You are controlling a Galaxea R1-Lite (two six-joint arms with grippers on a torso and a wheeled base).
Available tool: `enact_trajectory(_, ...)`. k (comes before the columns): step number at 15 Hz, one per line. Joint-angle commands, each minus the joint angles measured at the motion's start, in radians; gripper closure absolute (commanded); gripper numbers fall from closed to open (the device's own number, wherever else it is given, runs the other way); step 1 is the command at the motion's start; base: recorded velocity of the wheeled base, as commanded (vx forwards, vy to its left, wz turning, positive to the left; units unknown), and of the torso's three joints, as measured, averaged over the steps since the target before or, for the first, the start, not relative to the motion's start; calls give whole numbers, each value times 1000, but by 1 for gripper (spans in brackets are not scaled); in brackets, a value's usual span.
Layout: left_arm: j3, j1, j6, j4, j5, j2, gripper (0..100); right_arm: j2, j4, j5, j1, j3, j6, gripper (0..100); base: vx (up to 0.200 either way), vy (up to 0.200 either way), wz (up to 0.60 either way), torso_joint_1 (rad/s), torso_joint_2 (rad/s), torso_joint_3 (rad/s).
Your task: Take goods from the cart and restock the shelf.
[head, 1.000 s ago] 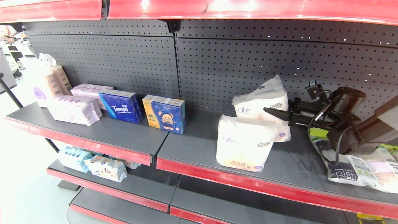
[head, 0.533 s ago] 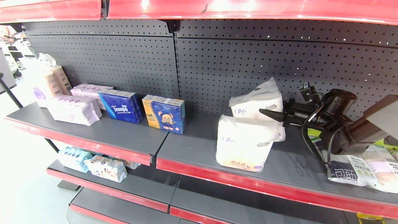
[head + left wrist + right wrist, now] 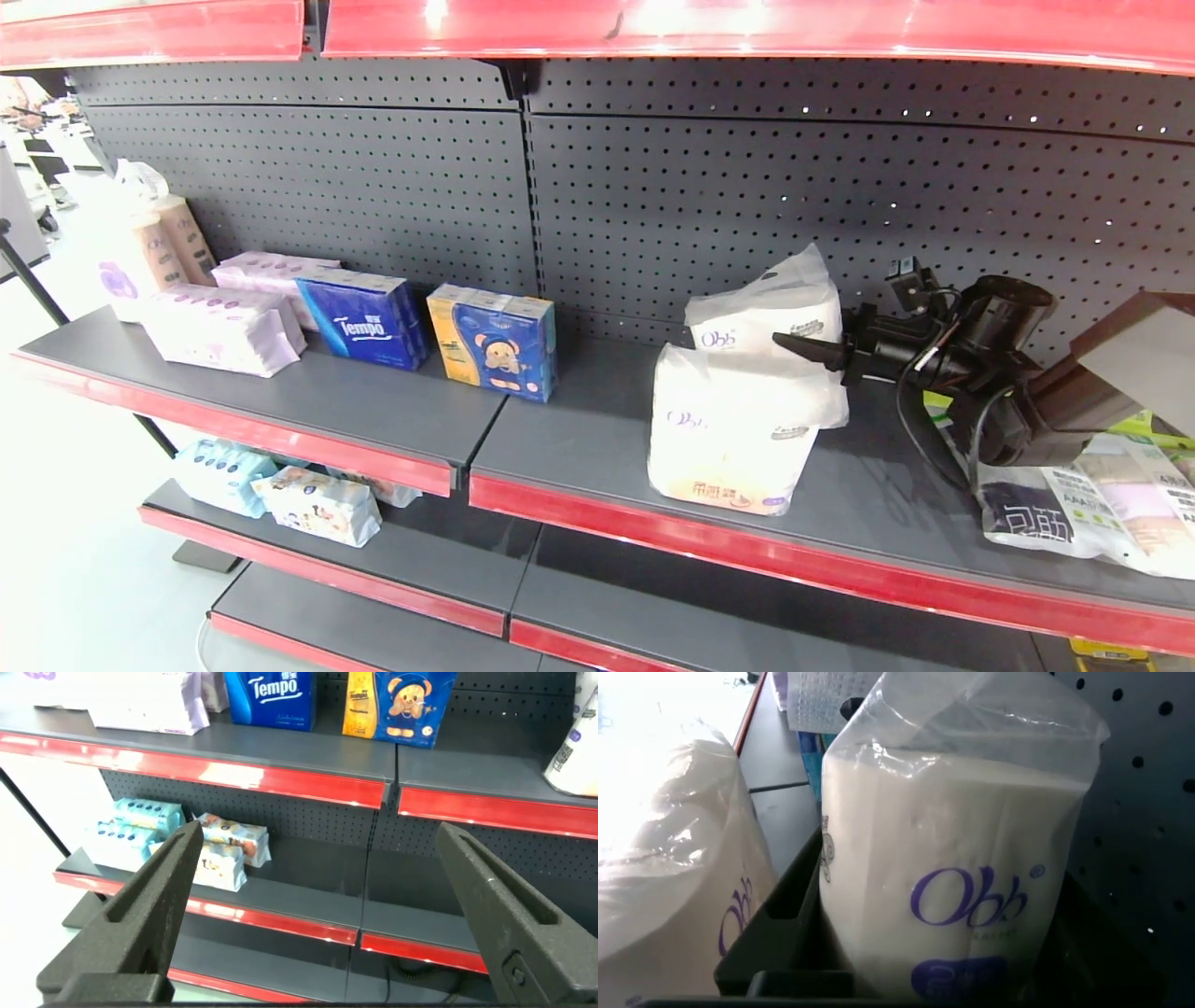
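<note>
A white tissue pack (image 3: 767, 315) (image 3: 962, 859) in clear wrap is held just above the middle shelf (image 3: 579, 420), close to the pegboard wall. My right gripper (image 3: 814, 349) (image 3: 943, 952) is shut on its lower part from the right side. A second, similar white pack (image 3: 728, 431) (image 3: 682, 859) stands in front of it, at the shelf's red edge; the two packs touch. My left gripper (image 3: 318, 831) hangs open and holds nothing, below the middle shelf's level and facing the lower shelves.
To the left on the same shelf stand a yellow-blue bear pack (image 3: 495, 341), a blue pack (image 3: 369, 317) and lilac packs (image 3: 224, 327). Bagged goods (image 3: 1102, 504) lie at the right end. Small tissue packs (image 3: 317, 504) (image 3: 229, 849) sit on the lower shelf.
My right gripper has lowered the held tissue pack a little, still behind the front pack. Other goods have not moved.
</note>
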Motion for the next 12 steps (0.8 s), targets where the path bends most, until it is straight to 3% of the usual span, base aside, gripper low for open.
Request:
enact_trajectory(1,0,0,0,0,1,2,0,6,3,17,-6,2,-5,100,0,0,0,0,0,0)
enact_trajectory(12,0,0,0,0,1,2,0,19,10,99,-48,11,-27,100,0,0,0,0,0,0)
